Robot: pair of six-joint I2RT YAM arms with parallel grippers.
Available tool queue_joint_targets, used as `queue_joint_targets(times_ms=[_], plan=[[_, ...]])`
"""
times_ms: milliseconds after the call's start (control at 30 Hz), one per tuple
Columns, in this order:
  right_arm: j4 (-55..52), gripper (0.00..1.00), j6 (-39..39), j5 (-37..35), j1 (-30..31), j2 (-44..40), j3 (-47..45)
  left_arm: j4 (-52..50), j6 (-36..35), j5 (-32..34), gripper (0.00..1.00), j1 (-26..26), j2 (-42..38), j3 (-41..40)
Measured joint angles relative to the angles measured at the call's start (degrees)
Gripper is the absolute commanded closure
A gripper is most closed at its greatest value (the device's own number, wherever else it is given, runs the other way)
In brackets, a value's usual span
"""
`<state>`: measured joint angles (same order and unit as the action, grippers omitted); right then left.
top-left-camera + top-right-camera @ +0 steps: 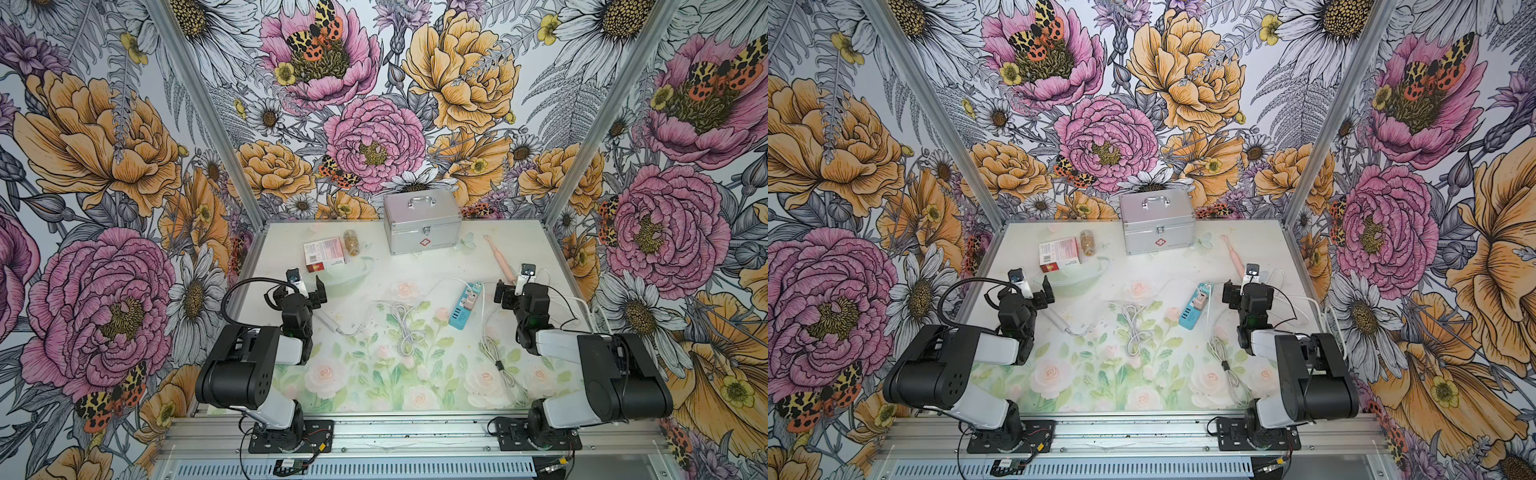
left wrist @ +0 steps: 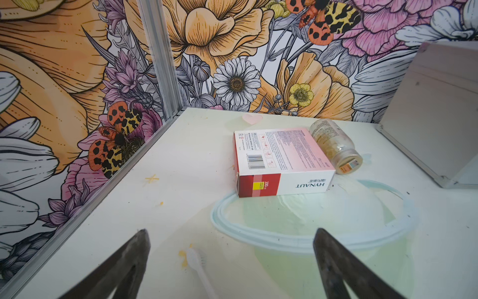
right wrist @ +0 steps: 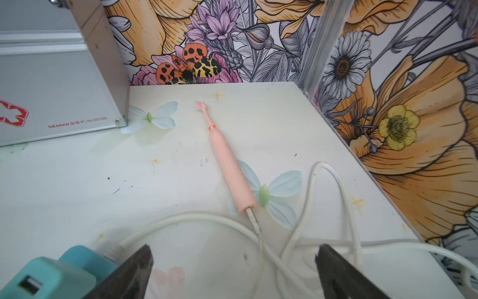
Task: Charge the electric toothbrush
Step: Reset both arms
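**A:** Where was the pink toothbrush?

**B:** It lay flat on the counter near the far right corner, brush head toward the back wall. A white cable plug ran into the base of its handle.

**A:** And the cable's other end?

**B:** I couldn't trace it through the loops. A teal power strip lay mid-counter, with a small adapter plugged into it.

**A:** The right end effector?

**B:** Its jaws stood wide apart with nothing between them. It hung above the white cable, just short of the toothbrush's base.

**A:** And the left end effector?

**B:** That one was spread and empty too, over a white toothbrush on the left side. Beyond it lay a red-and-white box with a toppled bottle just beside it. A silver case stood at the back.
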<state>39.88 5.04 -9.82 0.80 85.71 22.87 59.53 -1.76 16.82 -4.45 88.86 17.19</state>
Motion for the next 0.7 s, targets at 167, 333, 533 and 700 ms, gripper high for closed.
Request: queue_joint_targets(times_ms=[167,333,533,700], plan=[[4.2,0.00,-0.4,2.2,-0.9,1.9,-0.7,7.9,-1.9,0.0,0.01,-1.5,1.2,-3.8],[6.3,0.00,-0.4,2.6,-1.2,1.9,-0.6,14.5,-3.4,0.0,0.01,-2.7,3.4,-6.8],[6.4,0.00,-0.4,2.7,-1.2,1.9,-0.6,17.9,-4.3,0.0,0.01,-2.7,3.5,-6.9],[6.3,0.00,-0.4,2.8,-1.2,1.9,-0.6,18.8,-4.3,0.0,0.01,-2.7,3.5,-6.9]])
